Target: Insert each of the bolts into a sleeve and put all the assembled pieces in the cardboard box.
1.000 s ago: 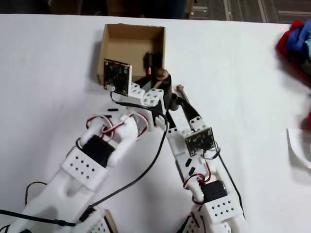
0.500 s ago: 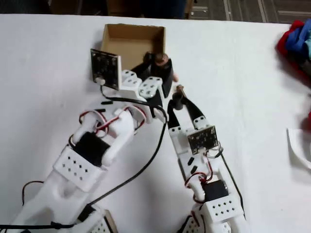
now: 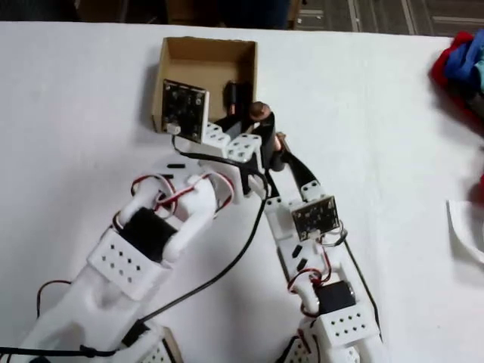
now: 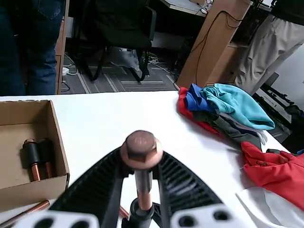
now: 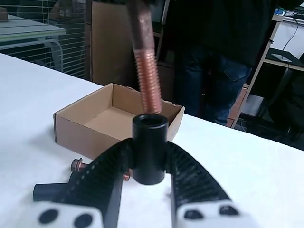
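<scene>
My left gripper (image 3: 258, 125) (image 4: 141, 164) is shut on a copper bolt (image 3: 259, 112) (image 4: 141, 148), head up, just beside the cardboard box (image 3: 169, 53) (image 4: 56, 142). Right under it, my right gripper (image 3: 277, 157) (image 5: 149, 164) is shut on an upright black sleeve (image 5: 150, 147) (image 4: 141, 216). The bolt's threaded end (image 5: 146, 71) hangs slightly tilted, with its tip at the sleeve's open mouth. Assembled pieces (image 3: 232, 94) (image 4: 36, 159) lie inside the box.
A loose bolt (image 5: 76, 165) (image 4: 26, 213) and a loose black sleeve (image 5: 47, 191) lie on the white table near the box. A heap of coloured clothes (image 3: 457, 60) (image 4: 223, 107) sits at the far right edge. The left arm's black cable (image 3: 227, 265) runs between the arms.
My left gripper swung with the bolt toward the box, then came back over the sleeve. The right gripper has hardly moved.
</scene>
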You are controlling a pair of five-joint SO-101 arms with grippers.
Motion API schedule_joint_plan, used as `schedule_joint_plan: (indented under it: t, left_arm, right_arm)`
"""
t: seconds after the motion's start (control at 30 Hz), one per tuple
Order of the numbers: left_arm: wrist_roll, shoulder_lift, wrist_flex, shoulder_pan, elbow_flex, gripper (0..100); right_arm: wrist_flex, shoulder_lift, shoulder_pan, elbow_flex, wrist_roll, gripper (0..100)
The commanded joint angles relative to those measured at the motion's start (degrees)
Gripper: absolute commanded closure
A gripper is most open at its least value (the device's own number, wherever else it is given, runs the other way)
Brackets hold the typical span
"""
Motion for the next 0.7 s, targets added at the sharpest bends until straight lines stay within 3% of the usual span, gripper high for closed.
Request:
schedule_joint_plan:
  t: [0.0,0.43,0.67]
  left_arm:
    - [0.2,0.1,0.1,0.4,-1.4,97]
    - [0.2,0.8,-0.2,0.3,3.6,97]
    - [0.3,12.8,0.2,0.4,-1.4,97]
  right_arm:
    - [-0.1,-1.2,0.7,0.6,0.3,97.8]
    - [-0.1,-1.5,0.6,0.5,0.3,97.8]
    - [-0.1,-1.5,0.6,0.4,0.3,97.8]
